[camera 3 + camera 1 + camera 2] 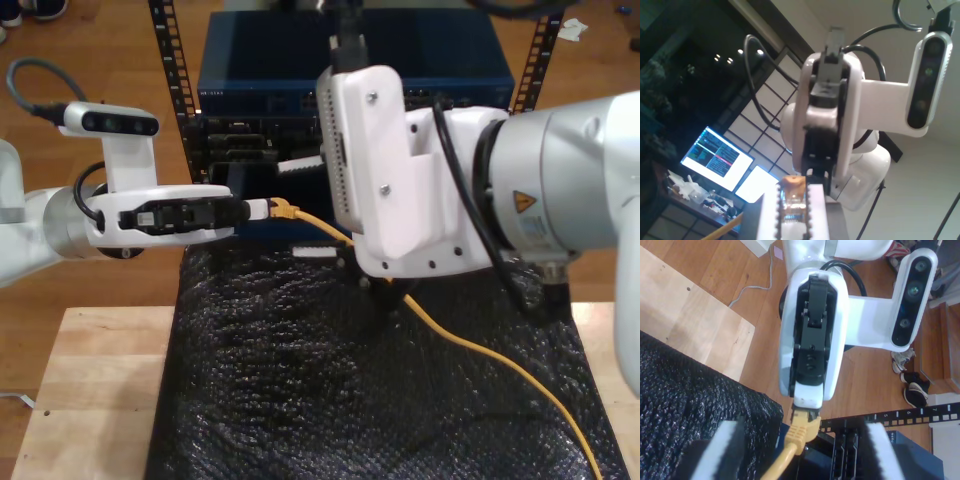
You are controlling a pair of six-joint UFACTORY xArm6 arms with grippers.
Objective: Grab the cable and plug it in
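cable (455,340) plug in my first hand (262,209), beside rack (250,80) edge

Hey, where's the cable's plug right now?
The plug is held in my first hand, left of centre in the exterior view, just in front of the blue rack.

Exterior view is taken from above the table, facing the rack (360,60), one arm close up; first wrist view is angled up at ceiling and monitor (717,157); second wrist view is aimed down at the floor; the cable's plug (802,427) is shared with exterior view.
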